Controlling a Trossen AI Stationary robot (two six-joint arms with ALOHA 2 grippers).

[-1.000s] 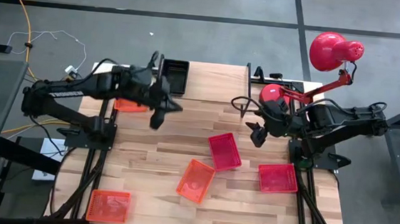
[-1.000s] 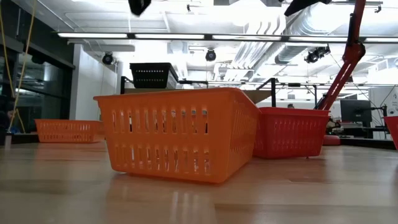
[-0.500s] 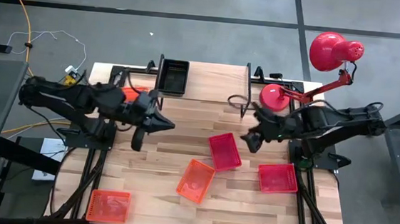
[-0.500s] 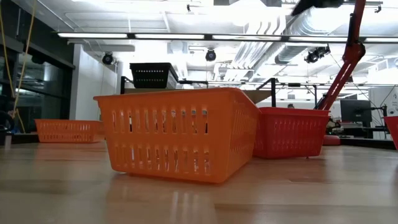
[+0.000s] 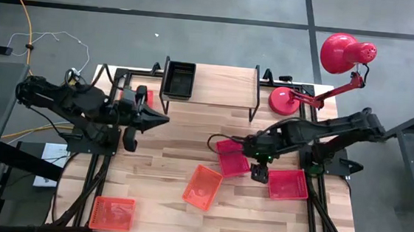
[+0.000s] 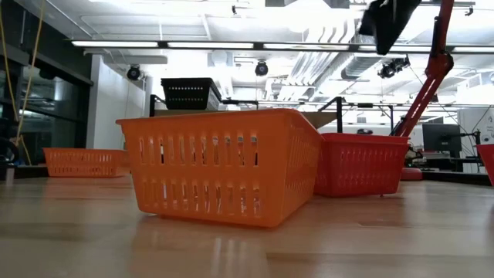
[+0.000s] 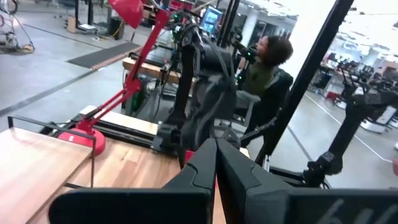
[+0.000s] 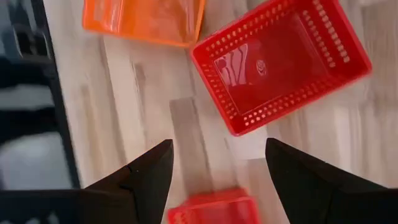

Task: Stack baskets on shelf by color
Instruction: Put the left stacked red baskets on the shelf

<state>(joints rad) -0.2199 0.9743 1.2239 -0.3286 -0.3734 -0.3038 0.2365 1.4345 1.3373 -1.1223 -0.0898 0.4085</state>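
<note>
Now the right gripper (image 5: pixel 256 163), jaws spread, has moved over the red basket (image 5: pixel 232 156).

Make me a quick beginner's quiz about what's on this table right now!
1. True or false: the shelf is bare.
2. The right gripper is: A) open, holding nothing; B) shut on a lamp; C) shut on a cable.
3. Fill in: the basket on the shelf is coloured ____.

Key: 1 false; 2 A; 3 black.
</note>
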